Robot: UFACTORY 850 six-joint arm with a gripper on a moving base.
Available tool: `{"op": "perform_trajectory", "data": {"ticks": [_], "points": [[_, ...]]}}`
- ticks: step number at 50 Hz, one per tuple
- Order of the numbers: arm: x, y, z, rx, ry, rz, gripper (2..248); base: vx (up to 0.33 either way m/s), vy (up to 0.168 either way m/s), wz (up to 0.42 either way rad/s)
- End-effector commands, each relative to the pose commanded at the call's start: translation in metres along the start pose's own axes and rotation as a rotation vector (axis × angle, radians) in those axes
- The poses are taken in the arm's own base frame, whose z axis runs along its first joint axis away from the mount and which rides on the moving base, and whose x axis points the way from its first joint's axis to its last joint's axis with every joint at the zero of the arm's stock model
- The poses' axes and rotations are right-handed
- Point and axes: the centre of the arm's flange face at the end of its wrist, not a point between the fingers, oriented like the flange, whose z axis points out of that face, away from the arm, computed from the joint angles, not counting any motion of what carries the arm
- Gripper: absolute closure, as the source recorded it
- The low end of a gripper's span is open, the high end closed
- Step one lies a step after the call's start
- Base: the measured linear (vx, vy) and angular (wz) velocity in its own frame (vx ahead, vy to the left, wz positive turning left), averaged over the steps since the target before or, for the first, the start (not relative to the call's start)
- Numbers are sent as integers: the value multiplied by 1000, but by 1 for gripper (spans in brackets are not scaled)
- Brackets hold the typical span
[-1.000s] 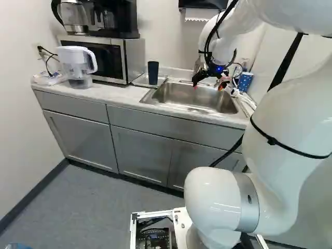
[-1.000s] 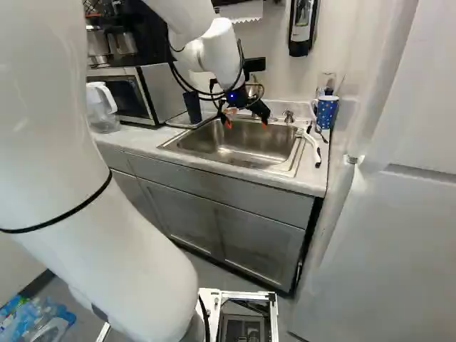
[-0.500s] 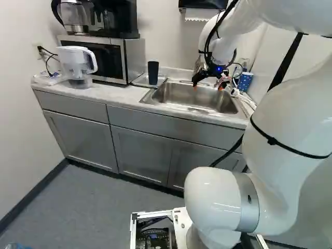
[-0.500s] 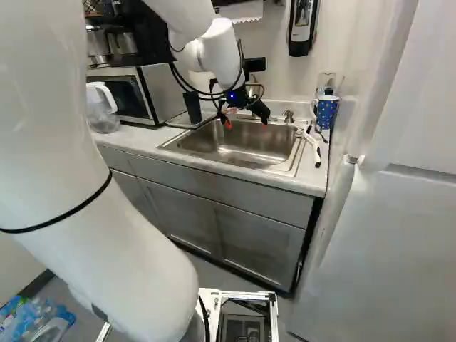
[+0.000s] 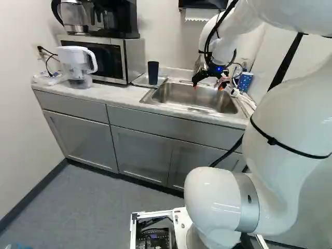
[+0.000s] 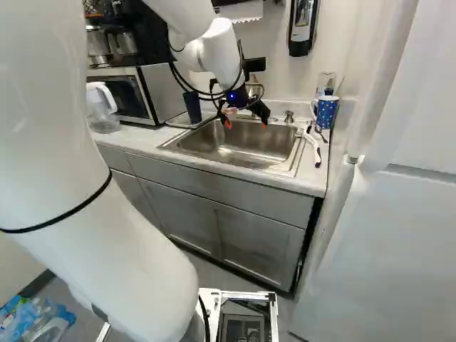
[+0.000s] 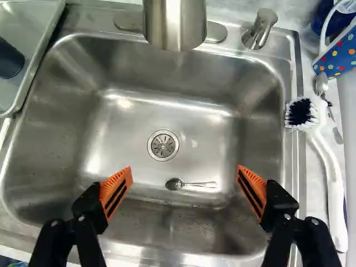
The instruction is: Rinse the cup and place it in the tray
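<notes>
1. Tabletop [image 6: 312, 180]: narrow strip beyond the sink, on the brush side.
2. Microwave [image 5: 134, 62]: past the tray.
3. Sink [image 7: 247, 139]: open basin under the jaws [image 6: 246, 123], rim all round.
4. Tray [image 7: 34, 33]: edge right beside the rim.
5. Jaws: spread wide, nothing between the pads.
6. Faucet [image 7: 174, 25]: clear of the jaws, ahead.
7. Brush [image 7: 334, 194]: head overhangs the rim.
8. Dark cup [image 5: 153, 72]: upright in the tray.
9. Spoon [image 7: 174, 183]: basin floor.
</notes>
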Motion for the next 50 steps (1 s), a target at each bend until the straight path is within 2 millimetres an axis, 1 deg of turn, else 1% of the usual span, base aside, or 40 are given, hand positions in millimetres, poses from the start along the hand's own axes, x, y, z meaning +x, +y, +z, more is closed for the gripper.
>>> {"op": "perform_trajectory", "data": {"ticks": [27,43,50], "points": [[0,0,0,0,0,0,3,-34,19,4],[0,0,0,0,0,0,3,-88,65,-8],[0,0,0,0,0,0,3,-113,64,-107]]}}
